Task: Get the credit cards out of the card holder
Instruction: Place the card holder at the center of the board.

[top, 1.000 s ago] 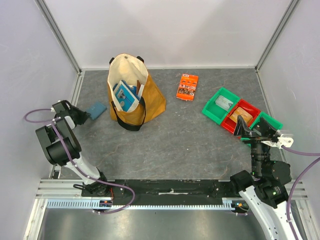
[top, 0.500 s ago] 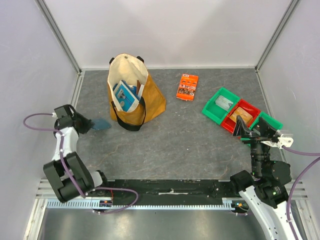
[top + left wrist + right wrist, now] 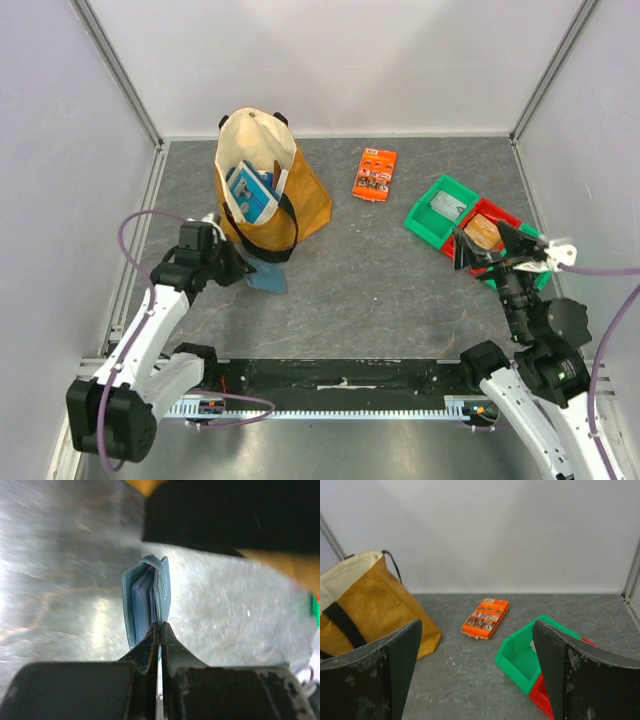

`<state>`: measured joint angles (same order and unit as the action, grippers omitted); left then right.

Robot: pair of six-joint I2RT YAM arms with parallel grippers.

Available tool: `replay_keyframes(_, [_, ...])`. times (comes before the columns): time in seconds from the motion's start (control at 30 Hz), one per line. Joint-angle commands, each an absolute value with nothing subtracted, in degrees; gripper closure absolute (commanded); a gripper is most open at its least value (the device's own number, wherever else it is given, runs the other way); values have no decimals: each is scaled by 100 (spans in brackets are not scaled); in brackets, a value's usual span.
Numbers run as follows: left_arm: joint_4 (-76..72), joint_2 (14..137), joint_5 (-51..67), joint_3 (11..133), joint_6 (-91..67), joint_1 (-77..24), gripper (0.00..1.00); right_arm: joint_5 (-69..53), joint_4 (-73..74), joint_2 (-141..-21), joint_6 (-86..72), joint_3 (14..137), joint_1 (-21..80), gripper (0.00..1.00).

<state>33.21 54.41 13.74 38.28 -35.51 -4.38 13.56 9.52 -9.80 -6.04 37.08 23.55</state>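
Note:
The light-blue card holder (image 3: 268,278) is folded shut and held just in front of the tan tote bag. My left gripper (image 3: 240,268) is shut on its edge. In the left wrist view the holder (image 3: 146,597) stands edge-on between the closed fingertips of the left gripper (image 3: 160,626), with the bag's black strap (image 3: 220,515) above it. The credit cards are hidden; I see only pale layers inside the fold. My right gripper (image 3: 490,252) is open and empty above the bins at the right, and its wrist view shows the right gripper (image 3: 477,625) spread wide.
A tan tote bag (image 3: 262,190) holding a blue-and-white box (image 3: 250,192) stands at the back left. An orange printed packet (image 3: 375,173) lies at the back centre, also in the right wrist view (image 3: 486,617). A green bin (image 3: 441,211) and a red bin (image 3: 485,232) sit at the right.
My left arm has carried the card holder from the left wall rightward and nearer, to the front of the bag. My right gripper has shifted slightly left and stays open.

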Motion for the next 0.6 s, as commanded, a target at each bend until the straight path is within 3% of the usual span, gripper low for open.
replay_keyframes(0.0, [3384,5011,1460,3727,-4209,-1544,98,309,1652,-1695,-633,4166,2400,2])
replay_keyframes(0.3, [1989,5237,994,3849,-4527,-4189,98,-720,1696,-2390,-861,4034,2399,2])
replay_keyframes(0.57, [651,7468,1967,4876,-2885,-4843,98,-844,1740,-2698,-1414,3797,2399,2])
